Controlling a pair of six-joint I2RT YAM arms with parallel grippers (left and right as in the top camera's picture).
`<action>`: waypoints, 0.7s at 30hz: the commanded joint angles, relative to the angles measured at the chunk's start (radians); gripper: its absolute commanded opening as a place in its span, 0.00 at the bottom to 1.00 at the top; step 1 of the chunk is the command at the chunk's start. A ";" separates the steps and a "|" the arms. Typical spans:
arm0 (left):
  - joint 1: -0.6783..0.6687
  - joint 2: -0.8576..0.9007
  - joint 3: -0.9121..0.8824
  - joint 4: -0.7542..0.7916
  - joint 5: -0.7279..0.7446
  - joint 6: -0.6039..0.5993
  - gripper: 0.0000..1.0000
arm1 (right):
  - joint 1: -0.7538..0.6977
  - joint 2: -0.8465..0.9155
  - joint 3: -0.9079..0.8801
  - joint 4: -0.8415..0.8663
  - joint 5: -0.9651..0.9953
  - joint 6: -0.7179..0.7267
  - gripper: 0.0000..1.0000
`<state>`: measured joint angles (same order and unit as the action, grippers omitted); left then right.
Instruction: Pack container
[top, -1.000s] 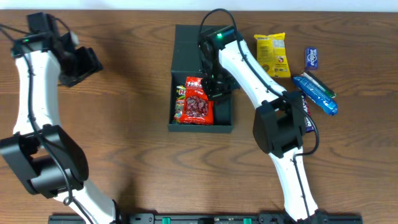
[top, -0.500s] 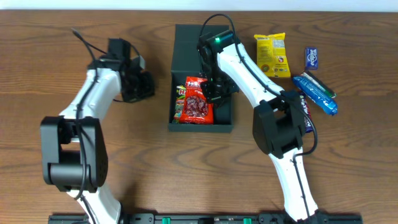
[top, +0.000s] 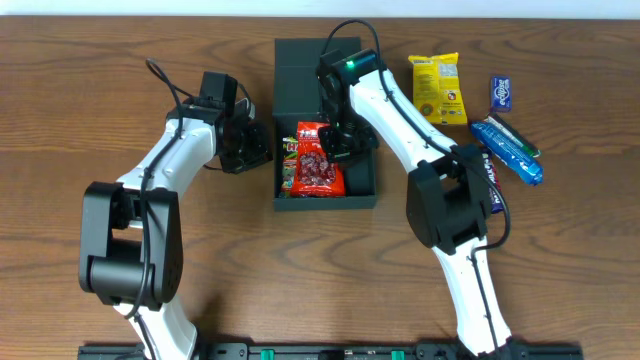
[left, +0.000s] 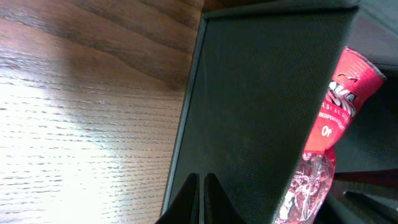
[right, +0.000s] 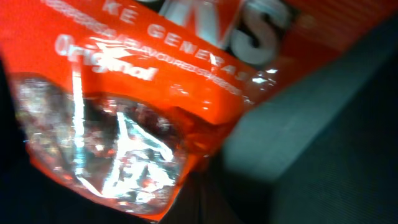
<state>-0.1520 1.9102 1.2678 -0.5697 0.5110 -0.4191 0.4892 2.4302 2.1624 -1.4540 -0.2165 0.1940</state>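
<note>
From overhead, the container (top: 300, 70) sits open mid-bench (top: 250, 270) with a red snack packet (top: 318, 165) inside. The left tool (top: 255, 148) is just beside its left wall, and the right tool (top: 345, 140) is over the packet. 
In the left wrist view, the fingers (left: 189, 196) are shut beside that wall. 
In the right wrist view, the packet fills the upper left, and that tool's fingers are shut.

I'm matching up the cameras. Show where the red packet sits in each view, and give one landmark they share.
Overhead: the red packet lies in the left half of the container, near picture centre.
Left wrist: packet at the right edge, behind the container's wall.
Right wrist: packet fills the upper left, very close.
Shared landmark: the container's dark wall beside the packet.
</note>
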 joint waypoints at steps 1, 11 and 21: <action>-0.002 0.018 -0.005 0.006 0.017 -0.012 0.06 | 0.031 0.003 -0.018 0.019 -0.113 -0.020 0.02; -0.002 0.025 -0.005 0.007 0.014 -0.012 0.06 | 0.066 0.003 -0.018 0.027 -0.179 -0.079 0.01; 0.002 0.028 -0.005 0.016 0.010 -0.012 0.06 | 0.002 -0.052 0.044 -0.003 0.042 0.064 0.01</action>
<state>-0.1520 1.9224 1.2678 -0.5594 0.5171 -0.4229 0.5236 2.4275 2.1796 -1.4586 -0.2729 0.1780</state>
